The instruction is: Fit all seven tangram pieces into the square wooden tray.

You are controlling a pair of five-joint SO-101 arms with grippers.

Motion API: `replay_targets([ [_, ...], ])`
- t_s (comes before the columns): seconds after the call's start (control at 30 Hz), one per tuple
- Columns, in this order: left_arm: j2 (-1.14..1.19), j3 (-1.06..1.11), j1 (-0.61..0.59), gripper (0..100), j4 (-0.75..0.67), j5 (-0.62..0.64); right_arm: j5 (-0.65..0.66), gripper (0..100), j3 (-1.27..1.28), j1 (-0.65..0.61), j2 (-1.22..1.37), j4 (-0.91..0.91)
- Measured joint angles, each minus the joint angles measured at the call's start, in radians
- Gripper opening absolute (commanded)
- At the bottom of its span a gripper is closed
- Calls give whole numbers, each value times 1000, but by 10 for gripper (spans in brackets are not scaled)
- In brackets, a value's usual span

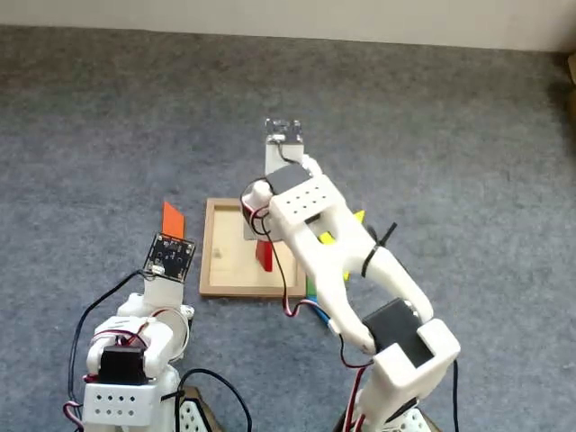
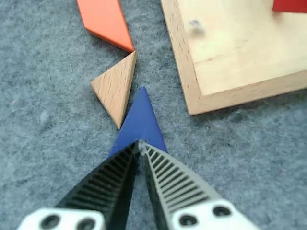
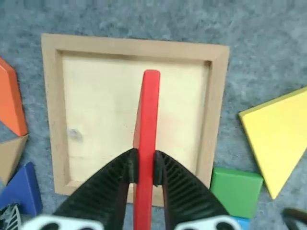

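While your right gripper (image 3: 144, 165) is clamped on the flat red wooden piece (image 3: 149, 110), holding it on edge, the square wooden tray (image 3: 50, 110) lies directly beneath the fingertips, and its floor looks bare. The red piece stands roughly over the tray's middle and runs ahead of the jaws toward the far rim (edge-on, its outline is hidden, so I cannot name the shape).

To do this step well, I judge you should carry it toward a corner rather than drop it mid-floor. Turn the wrist so a straight edge lines up with the rim, lower until the bottom edge touches wood, then tip it flat before letting go. Released upright from height, it would likely topple askew or land across the rim.

Beyond the tray, to one side of this hand, lie the yellow wooden triangle (image 3: 278, 139) and the green wooden block (image 3: 236, 189).

Your left gripper (image 2: 139, 146) has its jaws drawn together, tips at the wide end of the blue wooden triangle (image 2: 140, 122) on the grey carpet (image 2: 43, 143). It does not pinch the piece. Just ahead lie the plain beechwood triangle (image 2: 114, 88) and the orange wooden parallelogram (image 2: 105, 21).
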Motion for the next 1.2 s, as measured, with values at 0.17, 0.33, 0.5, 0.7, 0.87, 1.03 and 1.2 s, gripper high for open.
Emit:
replay_targets([
  [0.17, 0, 0, 0, 7, 0, 0, 2, 145, 23, 5, -8, -34],
  [0.33, 0, 0, 0, 7, 0, 0, 3, 173, 28, 8, -6, 49],
  [0.5, 0, 0, 0, 7, 0, 0, 3, 173, 28, 6, -17, 91],
  [0.7, 0, 0, 0, 7, 0, 0, 3, 48, 28, 6, -91, 101],
  [0.87, 0, 0, 0, 7, 0, 0, 3, 6, 31, 6, -95, 46],
  [1.03, 0, 0, 0, 7, 0, 0, 3, 5, 120, 6, -49, -110],
  [1.2, 0, 0, 0, 7, 0, 0, 3, 5, 170, 17, 21, -196],
])
